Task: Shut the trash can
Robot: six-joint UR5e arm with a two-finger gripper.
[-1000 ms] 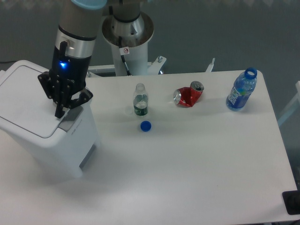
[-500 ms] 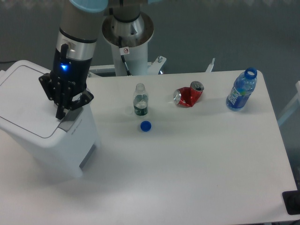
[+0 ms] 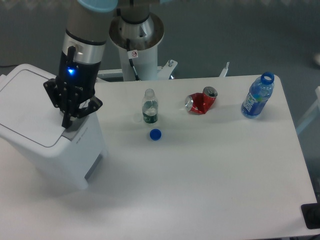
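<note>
The trash can [image 3: 45, 145] is a big white boxy bin at the left edge of the table, its flat lid [image 3: 25, 107] lying down on the body. A grey latch [image 3: 75, 132] shows at the lid's front edge. My gripper [image 3: 66, 121] hangs just above that front edge, black fingers drawn together and pointing down, with nothing held between them. Whether the fingertips touch the lid I cannot tell.
A small clear bottle [image 3: 149, 106] stands mid-table with a blue cap [image 3: 155, 134] lying in front of it. A crushed red can [image 3: 201, 101] lies to its right. An open blue bottle [image 3: 257, 95] stands at the far right. The robot's white base [image 3: 136, 40] is behind.
The gripper has drifted slightly right and down, by a few pixels. The lid and the other objects have not moved.
</note>
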